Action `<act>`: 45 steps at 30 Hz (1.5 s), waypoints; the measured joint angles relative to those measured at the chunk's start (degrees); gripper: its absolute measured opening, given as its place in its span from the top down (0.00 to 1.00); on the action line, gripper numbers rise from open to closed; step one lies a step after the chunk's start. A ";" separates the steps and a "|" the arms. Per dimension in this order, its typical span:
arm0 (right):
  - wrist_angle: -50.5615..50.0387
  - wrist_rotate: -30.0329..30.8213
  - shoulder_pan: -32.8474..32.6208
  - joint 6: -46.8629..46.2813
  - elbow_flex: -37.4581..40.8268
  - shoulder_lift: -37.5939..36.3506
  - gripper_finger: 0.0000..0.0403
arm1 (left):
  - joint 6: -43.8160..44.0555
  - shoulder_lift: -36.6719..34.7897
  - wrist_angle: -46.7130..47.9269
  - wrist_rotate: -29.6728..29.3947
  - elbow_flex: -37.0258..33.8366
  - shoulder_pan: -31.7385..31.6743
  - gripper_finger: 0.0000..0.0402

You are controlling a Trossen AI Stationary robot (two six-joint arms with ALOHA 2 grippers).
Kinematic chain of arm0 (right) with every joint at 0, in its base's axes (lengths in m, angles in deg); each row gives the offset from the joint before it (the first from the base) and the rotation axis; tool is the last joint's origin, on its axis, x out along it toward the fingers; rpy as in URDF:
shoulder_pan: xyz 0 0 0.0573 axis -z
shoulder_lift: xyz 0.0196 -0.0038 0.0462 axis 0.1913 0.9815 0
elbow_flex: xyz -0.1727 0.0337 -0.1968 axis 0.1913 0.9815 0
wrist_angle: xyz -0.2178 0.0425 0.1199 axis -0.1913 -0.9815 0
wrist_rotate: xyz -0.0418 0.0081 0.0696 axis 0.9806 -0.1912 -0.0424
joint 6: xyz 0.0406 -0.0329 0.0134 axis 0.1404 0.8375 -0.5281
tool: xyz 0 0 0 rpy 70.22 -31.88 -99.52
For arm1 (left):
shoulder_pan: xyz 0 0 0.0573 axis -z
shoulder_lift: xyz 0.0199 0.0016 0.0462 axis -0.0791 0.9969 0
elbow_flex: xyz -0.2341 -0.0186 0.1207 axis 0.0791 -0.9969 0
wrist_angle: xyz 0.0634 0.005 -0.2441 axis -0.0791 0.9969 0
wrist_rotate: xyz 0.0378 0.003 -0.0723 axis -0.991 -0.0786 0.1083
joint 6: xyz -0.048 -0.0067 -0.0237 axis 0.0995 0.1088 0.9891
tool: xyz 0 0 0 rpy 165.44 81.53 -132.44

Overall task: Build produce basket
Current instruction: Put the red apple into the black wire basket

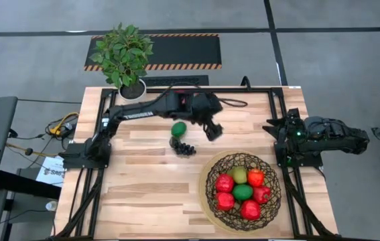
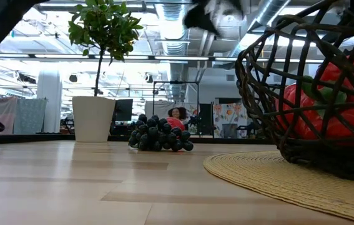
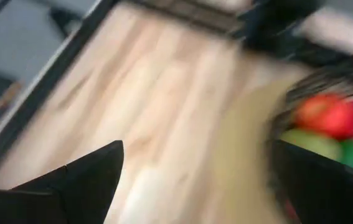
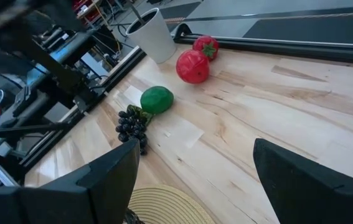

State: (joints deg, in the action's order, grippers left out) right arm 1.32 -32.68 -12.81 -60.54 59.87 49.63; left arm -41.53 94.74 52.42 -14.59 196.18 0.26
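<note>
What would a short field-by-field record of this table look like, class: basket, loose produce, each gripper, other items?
basket: on a round mat at the table's near right; holds red, green and orange produce
grapes: on the table left of the basket
lime: just behind the grapes
red fruits: two near the pot
left gripper: open, empty, above the table between lime and basket
right gripper: open, empty, parked at the right edge
plant: potted, far left corner

A robotics lab or industrial workshop: exposed ceiling ducts (image 2: pixel 164 44) overhead, grey concrete floor (image 1: pixel 337 60), a hazard-striped mat (image 1: pixel 169 52) at twelve o'clock from the wooden bench (image 1: pixel 143 181), cables (image 1: pixel 59 127) at nine o'clock.
</note>
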 joint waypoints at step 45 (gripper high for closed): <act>0.07 0.74 0.00 -0.50 -0.02 0.01 0.17 | 20.69 0.06 -15.27 -9.32 -40.48 -18.75 0.07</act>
State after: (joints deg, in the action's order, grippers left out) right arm 1.39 -31.94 -12.81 -61.04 59.84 49.63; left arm -20.84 94.80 37.15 -23.92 155.71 -18.49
